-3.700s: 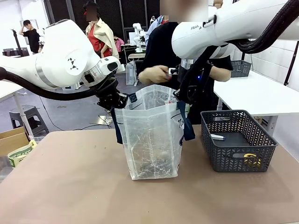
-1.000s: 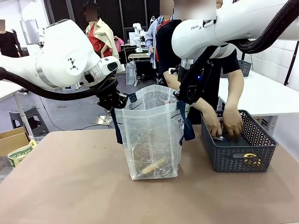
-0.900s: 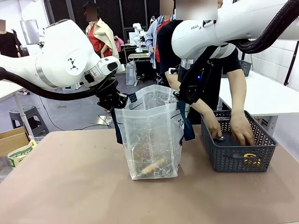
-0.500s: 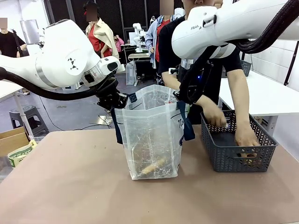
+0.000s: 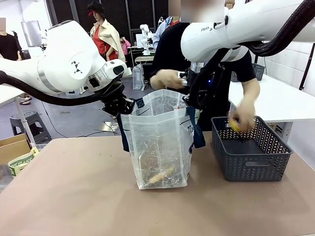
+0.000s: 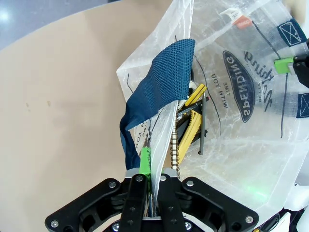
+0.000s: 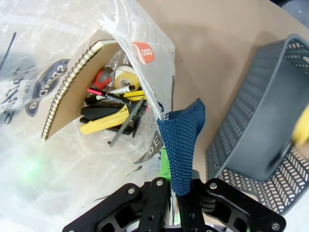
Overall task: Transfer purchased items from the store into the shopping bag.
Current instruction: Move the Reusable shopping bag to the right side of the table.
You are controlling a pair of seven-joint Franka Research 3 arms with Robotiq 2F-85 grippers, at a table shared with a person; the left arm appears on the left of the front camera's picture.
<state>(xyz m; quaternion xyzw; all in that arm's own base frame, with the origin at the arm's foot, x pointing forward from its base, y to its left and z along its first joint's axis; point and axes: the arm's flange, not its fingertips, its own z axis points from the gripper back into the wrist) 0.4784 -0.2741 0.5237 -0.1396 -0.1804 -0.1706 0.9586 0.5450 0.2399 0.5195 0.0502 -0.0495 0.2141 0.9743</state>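
Standing upright at the middle of the table [image 5: 69, 196], the translucent shopping bag [image 5: 157, 147] is stretched open between the two arms. The left pincer [image 5: 125, 106], at nine o'clock of the bag's mouth, is pressed together on the plastic rim right beside a navy strap [image 6: 161, 79]; in its wrist view the green pads [image 6: 144, 162] clamp the film, with the strap rising from between them. The right pincer [image 5: 190, 101], at three o'clock of the mouth, is likewise pressed together, pinching the rim where the other navy strap [image 7: 183, 140] stands folded above its fingers. Inside the bag a spiral notebook [image 7: 67, 87], a yellow-handled tool [image 7: 104, 121], a red-handled tool [image 7: 99, 77] and a pale roll [image 7: 125, 75] lie heaped at the bottom. The dark grey lattice basket [image 5: 251, 152] sits on the table at three o'clock of the bag, just beside it. The person's hand over the basket [image 5: 242, 118] holds a blurred yellow item [image 5: 235, 125] above its far rim. The hand over the bag [image 5: 166, 78] hovers at twelve o'clock of the mouth; what it grips is too blurred to tell.
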